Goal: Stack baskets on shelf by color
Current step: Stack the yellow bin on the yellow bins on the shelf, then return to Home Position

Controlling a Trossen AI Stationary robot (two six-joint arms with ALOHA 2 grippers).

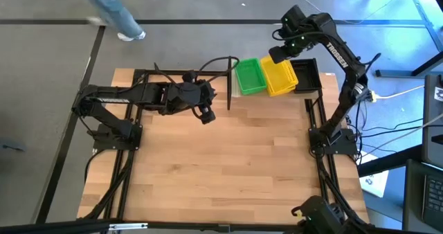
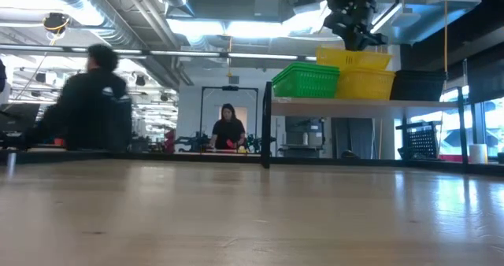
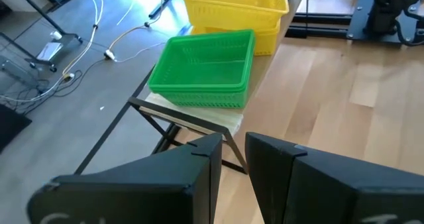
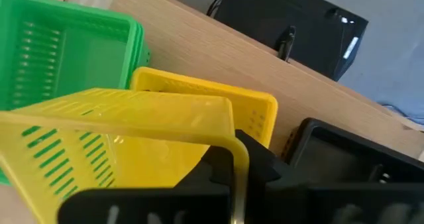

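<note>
The shelf (image 1: 235,90) (image 2: 354,102) stands at the table's far edge, right of the middle. On its pale board (image 3: 222,121) sit a green basket stack (image 1: 249,77) (image 3: 205,71) (image 2: 305,80), a yellow basket (image 1: 279,82) (image 2: 368,85) (image 4: 199,95) and a black basket (image 1: 306,73) (image 4: 344,158) (image 2: 417,85), left to right. My right gripper (image 1: 280,54) (image 2: 354,34) is above the yellow stack, shut on another yellow basket (image 4: 112,138) (image 2: 353,58). My left gripper (image 1: 205,114) (image 3: 233,168) hovers left of the shelf, open by a narrow gap, holding nothing. My right gripper holds the upper yellow basket by its rim near a corner (image 4: 237,151), the wall pinched between the two fingers, one inside and one outside. The fingers come from above. The basket hangs tilted over the lower yellow basket; whether it rests in it, I cannot tell.
Bare tabletop (image 1: 221,172) spreads from the shelf toward the near edge. Black frame rails (image 1: 318,123) run along the table's sides. Cables (image 3: 99,45) lie on the floor beyond the far edge. People (image 2: 90,101) show in the room behind.
</note>
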